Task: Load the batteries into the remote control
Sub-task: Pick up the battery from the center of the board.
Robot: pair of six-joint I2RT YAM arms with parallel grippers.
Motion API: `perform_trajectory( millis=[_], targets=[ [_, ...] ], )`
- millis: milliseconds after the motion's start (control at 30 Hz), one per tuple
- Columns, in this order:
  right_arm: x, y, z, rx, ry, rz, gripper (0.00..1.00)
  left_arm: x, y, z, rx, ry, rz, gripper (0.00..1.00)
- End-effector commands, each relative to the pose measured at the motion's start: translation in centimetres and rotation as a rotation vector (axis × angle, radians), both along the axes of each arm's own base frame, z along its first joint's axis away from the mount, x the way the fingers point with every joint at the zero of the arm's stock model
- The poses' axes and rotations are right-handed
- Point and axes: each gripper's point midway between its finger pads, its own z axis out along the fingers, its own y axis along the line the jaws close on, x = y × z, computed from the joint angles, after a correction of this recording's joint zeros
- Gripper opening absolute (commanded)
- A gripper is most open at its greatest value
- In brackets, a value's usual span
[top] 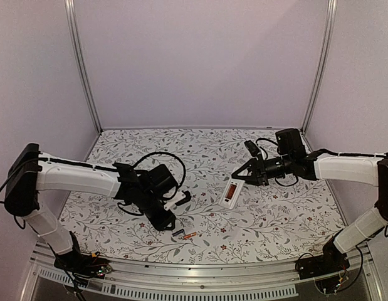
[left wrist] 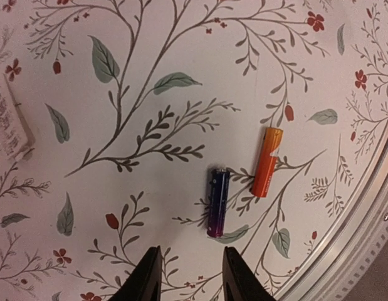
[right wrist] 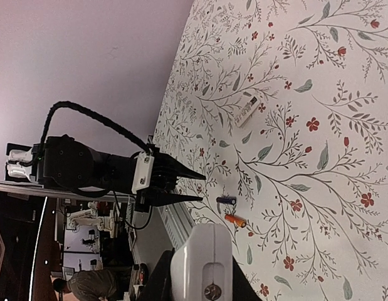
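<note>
Near the dark battery (left wrist: 217, 202), left gripper (left wrist: 190, 279)'s parted, off-centre jaws could roll it away; right gripper (right wrist: 199, 285) clamps the remote control (right wrist: 202, 251).

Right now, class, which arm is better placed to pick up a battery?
Left. The left gripper, open, hovers right by the dark battery and the orange battery; the right gripper is shut on the remote control.

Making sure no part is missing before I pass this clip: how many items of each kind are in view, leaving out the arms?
Batteries: 2
Remote: 1
Battery cover: 1
Total: 4
</note>
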Motion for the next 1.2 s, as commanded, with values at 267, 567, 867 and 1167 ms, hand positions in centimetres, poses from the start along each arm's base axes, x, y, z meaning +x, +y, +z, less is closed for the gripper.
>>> perform_trajectory(
  millis=[267,567,867,1167],
  targets=[
    [0.2,0.3,-1.0,0.008,0.018,-0.006,0.00,-0.5,-2.1,-0.6,0.050,-0.043,-0.103,0.35],
    [0.9,-1.2,-1.3,0.007,0.031,-0.044,0.00,-1.6,-4.1,0.7,0.025,-0.074,-0.191,0.35],
    [1.2,-2.6,-1.5,0.002,0.043,-0.077,0.00,-1.7,-5.8,-0.5,0.062,-0.093,-0.238,0.35],
    [1.3,-3.7,-1.3,-0.004,0.034,-0.090,0.00,-1.8,-6.4,-2.1,0.100,-0.087,-0.270,0.35]
  ],
)
